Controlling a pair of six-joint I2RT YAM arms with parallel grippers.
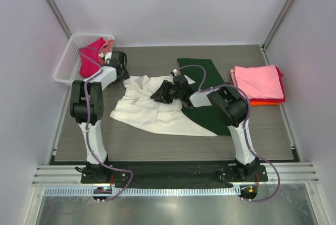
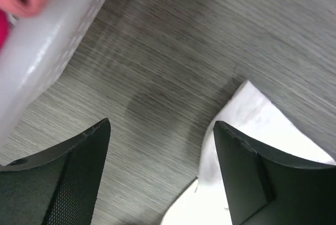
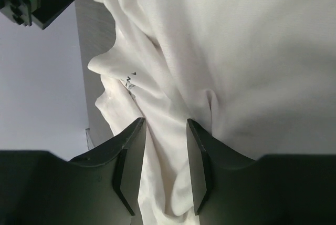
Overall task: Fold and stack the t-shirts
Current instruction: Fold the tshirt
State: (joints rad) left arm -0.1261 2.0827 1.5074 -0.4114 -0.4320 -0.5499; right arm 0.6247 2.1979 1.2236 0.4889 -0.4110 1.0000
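The cream t-shirt (image 1: 152,114) lies rumpled and unfolded in the middle of the surface (image 1: 157,143), its dark green part (image 1: 202,72) spread toward the far right. Its longest stretch runs roughly left to right, tilting nearer on the right side.

The right claw (image 3: 165,122) is the nearer one: it hangs directly over the middle of the cream cloth, jaws partly spread, with a ridge of fabric in the gap. No firm pinch can be made out.

The left claw (image 2: 161,125) hovers at the shirt's far-left corner, between that corner and the white basket (image 1: 65,64). Its jaws are spread wide with only bare surface between them. The cream edge lies just under its right-hand finger, so the cloth lies to the right of this claw. A grasp there would probably call for a short shift that way.

Counted: one shirt is open on the surface. One folded stack sits well apart at the right, showing three layers: pink (image 1: 258,82) on top, a red edge (image 1: 282,85) beneath it, and orange (image 1: 262,102) lowest. There is one basket, holding what appear to be two more tees, a magenta-red one (image 1: 92,57) and a pink one (image 1: 107,42)
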